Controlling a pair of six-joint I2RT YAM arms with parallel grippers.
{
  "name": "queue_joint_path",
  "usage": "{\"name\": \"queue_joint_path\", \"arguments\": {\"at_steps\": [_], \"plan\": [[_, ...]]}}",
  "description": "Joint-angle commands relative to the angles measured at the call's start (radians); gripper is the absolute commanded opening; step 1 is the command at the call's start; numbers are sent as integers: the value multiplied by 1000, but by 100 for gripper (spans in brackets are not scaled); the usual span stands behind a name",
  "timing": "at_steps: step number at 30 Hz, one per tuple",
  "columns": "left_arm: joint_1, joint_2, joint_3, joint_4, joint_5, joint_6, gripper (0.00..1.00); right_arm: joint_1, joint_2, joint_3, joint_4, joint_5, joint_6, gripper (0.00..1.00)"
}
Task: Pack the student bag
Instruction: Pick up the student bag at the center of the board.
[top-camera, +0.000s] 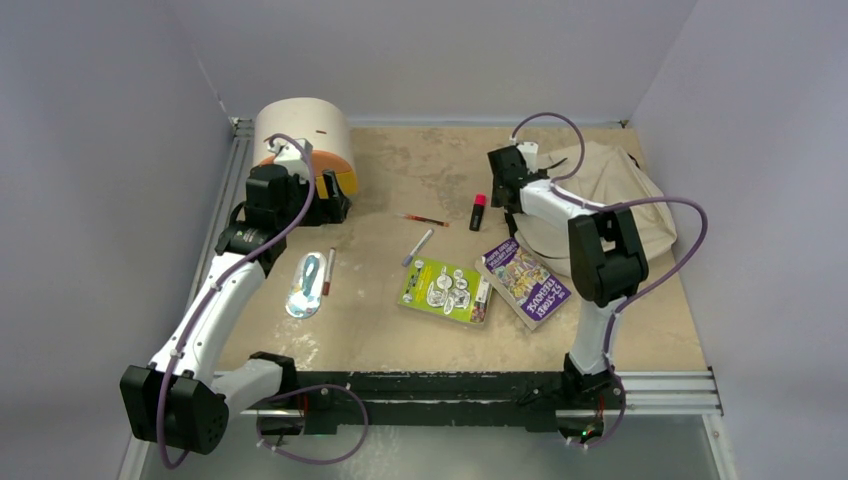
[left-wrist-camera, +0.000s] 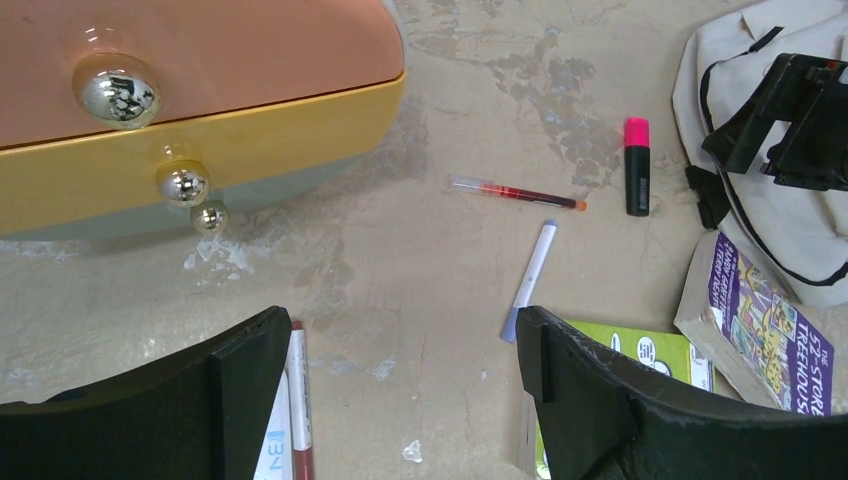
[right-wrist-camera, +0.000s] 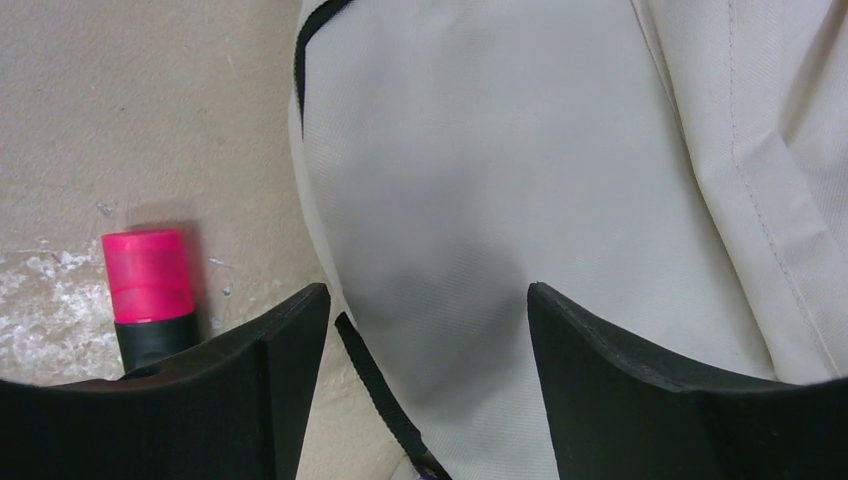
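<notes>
Cream bag (top-camera: 625, 180) lies far right on the table (top-camera: 380, 340), contents hidden. Right gripper (right-wrist-camera: 428, 300) spreads wide over its fabric. Left gripper (left-wrist-camera: 400, 325), wide and empty, faces a shut drawer box (top-camera: 300, 130).

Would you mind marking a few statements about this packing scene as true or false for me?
1. The right gripper is open above the student bag. True.
2. The pink highlighter is inside the bag. False: it lies on the table beside the bag.
3. The green book and the purple book both lie outside the bag. True.
4. The left gripper grips a pen. False: it is open and empty, near the drawer box.
</notes>
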Motion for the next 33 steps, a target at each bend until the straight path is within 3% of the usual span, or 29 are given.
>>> {"name": "queue_joint_path", "arguments": {"at_steps": [1, 9, 12, 15, 22, 27, 33], "plan": [[8, -1, -1, 40, 18, -8, 83, -24, -1, 25, 15, 33, 1, 73], [8, 7, -2, 43, 31, -8, 83, -40, 42, 32, 31, 10, -2, 70], [8, 12, -1, 44, 38, -8, 83, -39, 41, 33, 45, -4, 0, 63], [8, 19, -1, 44, 48, -8, 83, -43, 25, 36, 57, 4, 8, 50], [13, 36, 5, 49, 73, -12, 83, -76, -81, 46, 92, -22, 33, 0], [15, 23, -2, 95, 121, -24, 93, -98, -189, 87, 109, -114, 34, 0], [15, 58, 6, 215, 285, -121, 93, -97, -246, 187, 86, -376, 16, 0]]}}
